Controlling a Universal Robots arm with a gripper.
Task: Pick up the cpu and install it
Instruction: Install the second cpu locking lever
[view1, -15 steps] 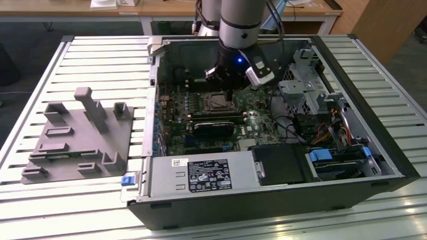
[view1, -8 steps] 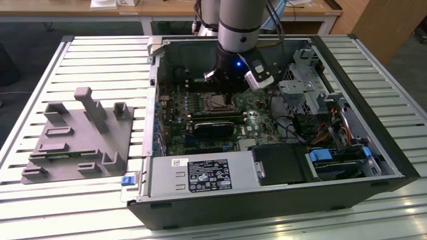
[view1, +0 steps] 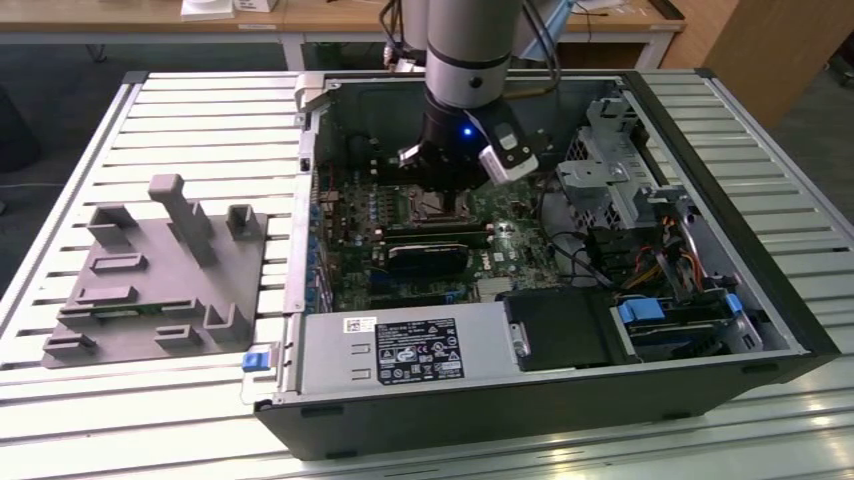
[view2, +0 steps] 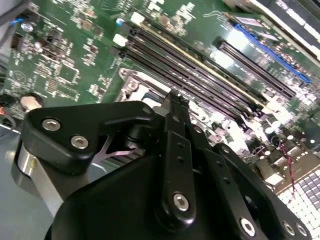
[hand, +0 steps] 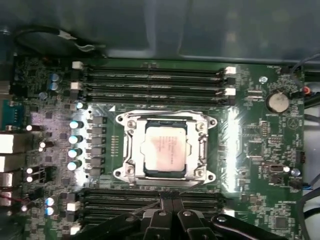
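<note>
already the small flat square silver-grey cpu (hand: 165, 150) lay in the metal-framed socket (hand: 131, 150) mid-motherboard. the black gripper (hand: 172, 212), fingers together and empty, hung nearby. light, stiff, fragile; best held by opposite edges.

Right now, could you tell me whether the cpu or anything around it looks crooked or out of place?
Nothing stands out. In the first wrist view the cpu lies flat and square inside the socket frame on the motherboard, edges parallel to it. The gripper is beside the socket, not touching the chip.

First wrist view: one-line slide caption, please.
The cpu sits inside the socket frame on the motherboard.
</note>
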